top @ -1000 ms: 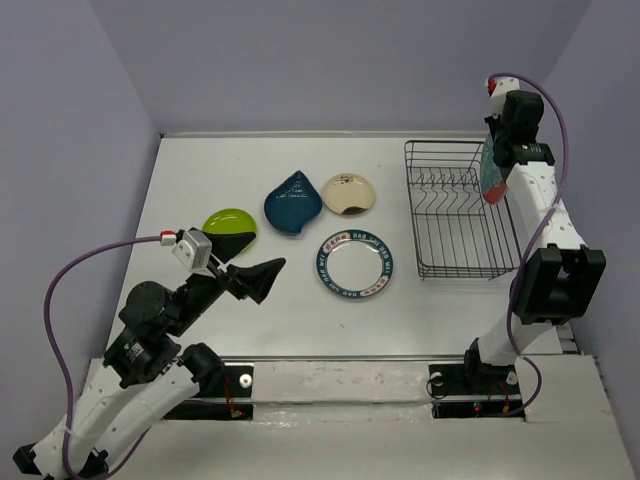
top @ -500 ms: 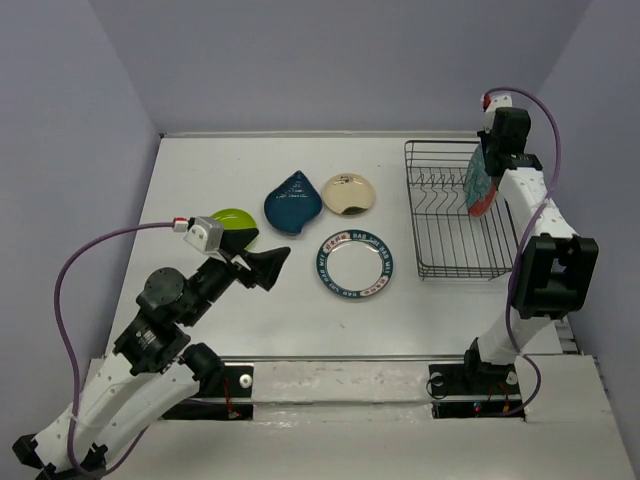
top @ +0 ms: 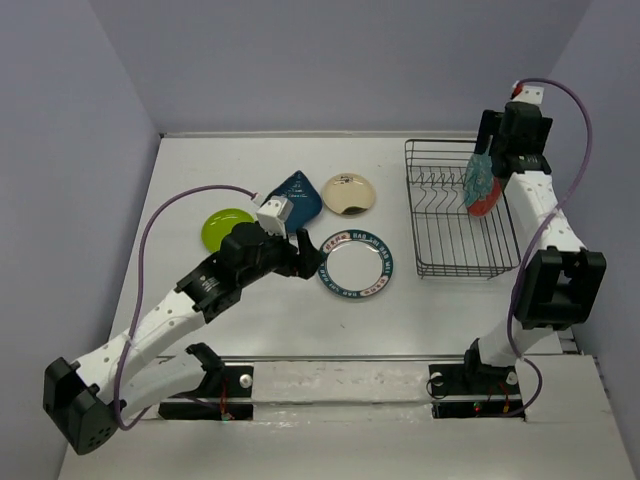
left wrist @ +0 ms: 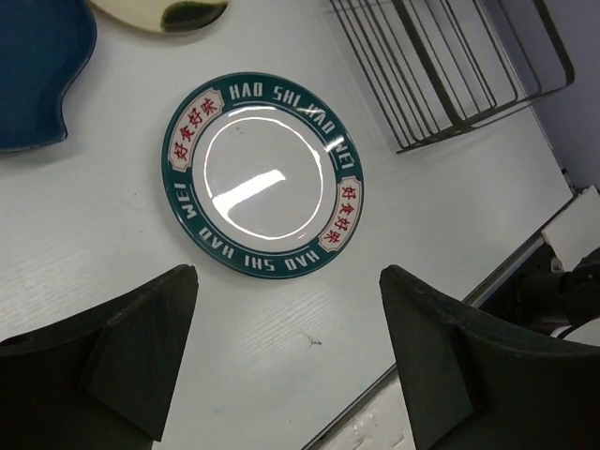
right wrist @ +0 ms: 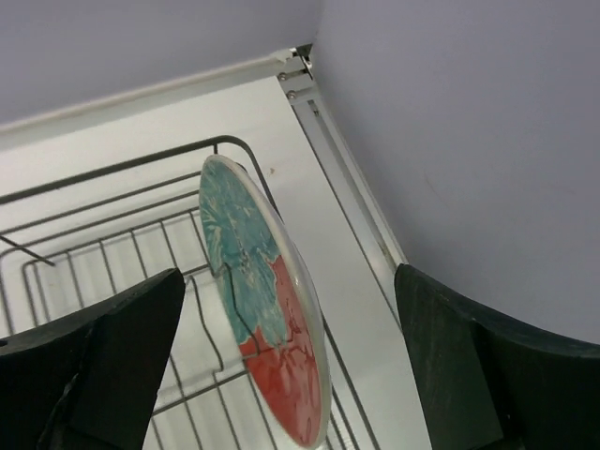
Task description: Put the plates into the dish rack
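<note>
Right wrist view shows your right hand [right wrist: 288,274] spread wide, one finger on either side of the floral plate [right wrist: 267,328]. The plate stands on edge at the far right of the dish rack [top: 450,250], so that placement looks done. Your left hand [left wrist: 289,281], also released, hovers at the near rim of the navy-rimmed plate [left wrist: 265,175] lying flat on the counter [top: 400,310]. Next, lower and grip that rim.

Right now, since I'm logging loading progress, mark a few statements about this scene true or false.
1. The floral plate stands on edge in the dish rack. True.
2. The right claw is shut on that plate. False: it is open, fingers clear of it.
3. The left claw hangs open above the navy-rimmed plate. True.
4. The lime-green plate is in the rack. False: it lies on the table.
</note>
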Available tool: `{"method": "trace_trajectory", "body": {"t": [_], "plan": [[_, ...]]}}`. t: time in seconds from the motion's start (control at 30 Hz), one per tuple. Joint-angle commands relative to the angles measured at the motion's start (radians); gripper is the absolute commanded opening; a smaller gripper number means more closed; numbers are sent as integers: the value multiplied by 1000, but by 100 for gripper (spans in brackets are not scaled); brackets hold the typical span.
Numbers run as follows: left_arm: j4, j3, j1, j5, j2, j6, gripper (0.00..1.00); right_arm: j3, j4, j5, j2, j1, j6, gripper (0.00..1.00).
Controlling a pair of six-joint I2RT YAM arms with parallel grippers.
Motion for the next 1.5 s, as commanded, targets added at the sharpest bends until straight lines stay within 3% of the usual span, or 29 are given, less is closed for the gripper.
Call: {"method": "trace_trajectory", "body": {"t": [0.0, 0.03, 0.07, 0.17, 0.23, 0.5, 0.77, 0.87, 0.9, 1.0, 1.13, 1.37, 1.47], "plan": [[64, -14, 6, -38, 83, -146, 86, -30, -21, -41, -173, -2, 229, 99], [79, -26, 6, -55, 95, -176, 76, -56, -21, -74, -204, -2, 259, 99], [145, -66, 6, -67, 109, -206, 72, -82, -18, -157, -268, -2, 313, 99], [251, -107, 6, -153, 213, -297, 63, -209, 34, -335, -400, 7, 405, 98], [306, -106, 8, -210, 355, -325, 59, -306, 80, -462, -492, 39, 457, 91], [421, -48, 25, -224, 603, -323, 56, -557, 186, -709, -722, 116, 568, 84], [532, 11, 68, -109, 802, -313, 47, -692, 222, -805, -764, 147, 603, 79], [566, 9, 69, -93, 836, -311, 25, -706, 225, -825, -739, 168, 606, 75], [566, 8, 71, -63, 838, -311, 8, -705, 225, -834, -735, 185, 602, 75], [567, -26, 78, -58, 780, -306, 6, -690, 222, -904, -700, 219, 574, 76], [561, -106, 84, -34, 620, -294, 6, -643, 179, -972, -632, 308, 515, 90], [450, -151, 88, 62, 260, -222, 6, -553, 92, -874, -479, 510, 373, 99], [348, -109, 91, 56, 125, -170, 5, -530, 81, -871, -431, 511, 338, 100]]}}
